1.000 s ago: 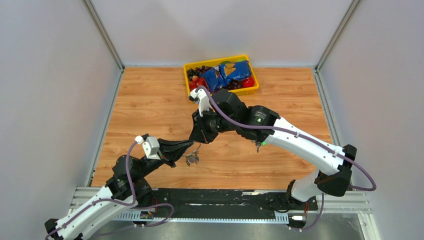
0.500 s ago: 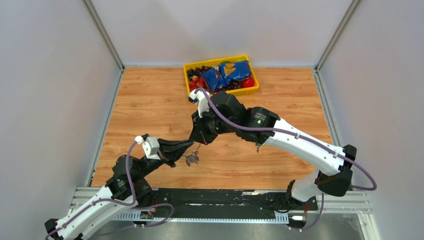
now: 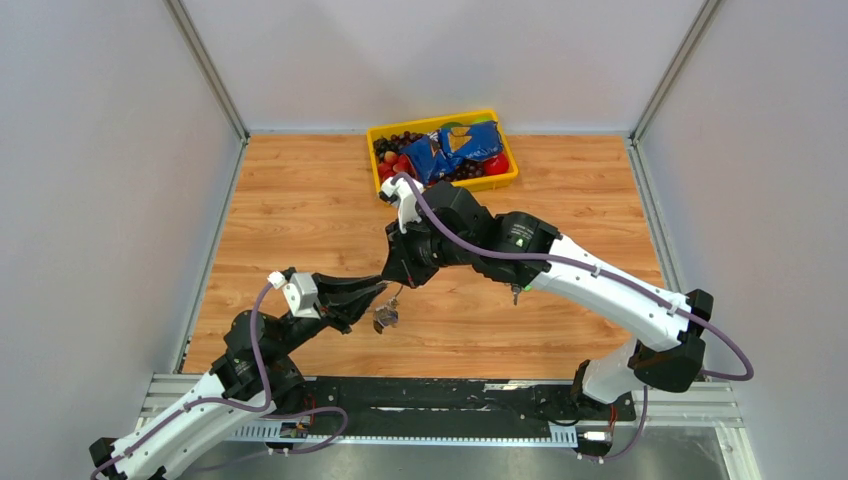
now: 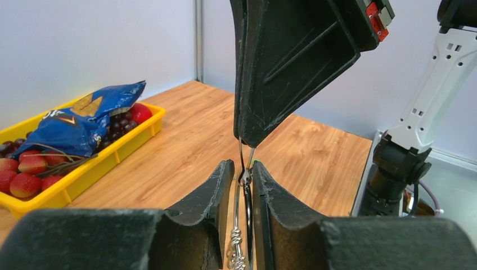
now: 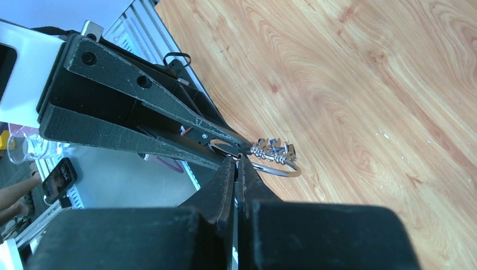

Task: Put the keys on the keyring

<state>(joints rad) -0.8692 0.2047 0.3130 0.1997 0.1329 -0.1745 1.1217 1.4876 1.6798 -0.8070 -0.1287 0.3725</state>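
Silver keyring (image 5: 274, 160) hangs pinched in the right end effector's (image 5: 237, 162) tips.

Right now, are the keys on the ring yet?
No, not yet. Only a chain with a metal charm hangs on the ring. The right fingers are pinched shut on its wire, while the left fingers stand slightly apart around it. The keys still lie on the table, under the right arm.
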